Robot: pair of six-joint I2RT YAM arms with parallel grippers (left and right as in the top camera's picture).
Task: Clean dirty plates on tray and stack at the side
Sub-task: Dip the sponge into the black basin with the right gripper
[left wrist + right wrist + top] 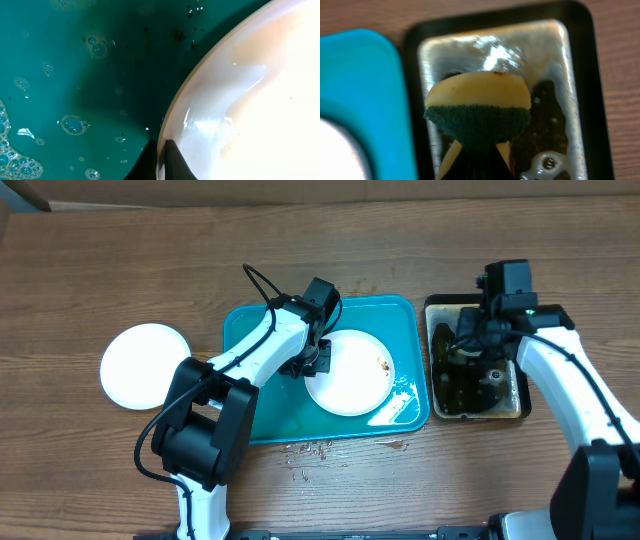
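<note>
A white plate (352,375) lies in the right half of the teal tray (250,330), with a small brown smear near its right side. My left gripper (318,363) is shut on this plate's left rim. In the left wrist view the rim (172,120) runs between the two dark fingertips of the left gripper (162,162), over the wet, bubbly tray (75,60). A second white plate (146,366) rests on the table left of the tray. My right gripper (468,352) hangs over the black basin (523,395), shut on a yellow and green sponge (477,110).
The black-rimmed basin (580,75) holds murky brown water and stands just right of the tray (360,90). Foamy water pools in the tray's front right corner (405,405). Drops and crumbs speckle the wooden table (310,448) in front of the tray.
</note>
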